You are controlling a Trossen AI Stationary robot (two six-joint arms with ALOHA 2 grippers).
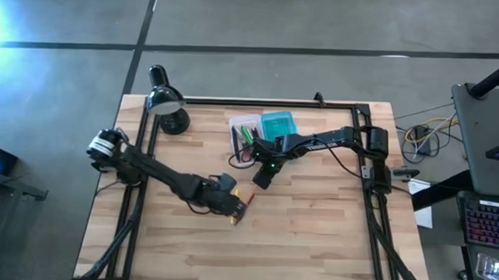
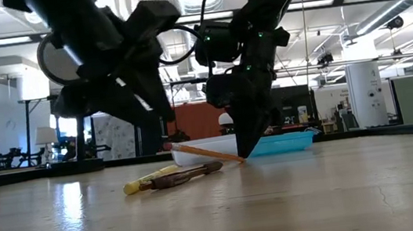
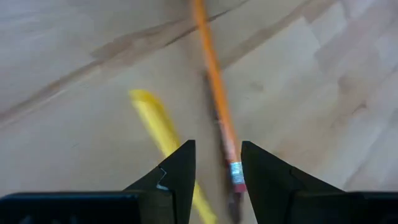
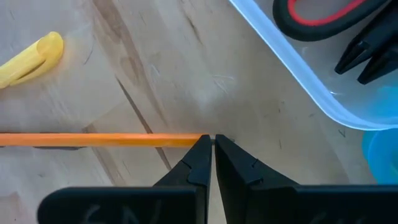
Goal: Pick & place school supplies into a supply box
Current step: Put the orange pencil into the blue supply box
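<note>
The orange pencil (image 2: 205, 153) slants above the table between my two grippers. My right gripper (image 4: 212, 146) is shut on one of its ends, low by the clear supply box (image 1: 248, 133). The box's teal lid (image 1: 277, 124) lies beside it. My left gripper (image 3: 217, 162) is open above the pencil's eraser end (image 3: 236, 174), one finger on either side; whether they touch it I cannot tell. A yellow pen (image 2: 148, 183) and a dark pen (image 2: 186, 175) lie on the table under the left gripper. Red-handled scissors (image 4: 317, 12) and pens lie inside the box. My right gripper pinches the orange pencil's end (image 4: 186, 140) between its two fingertips, only at their free ends. The fingers come from above, pointing down, and the pencil runs away from them across the table. That end is close to the table top (image 2: 240, 158), and the far end stands higher.
A black desk lamp (image 1: 163, 104) stands at the table's far left corner. The box's clear wall (image 4: 292, 68) is right beside my right gripper. The nearest strip of the wooden table (image 1: 312, 242) holds nothing. Cables and a keyboard lie off the table's right side.
</note>
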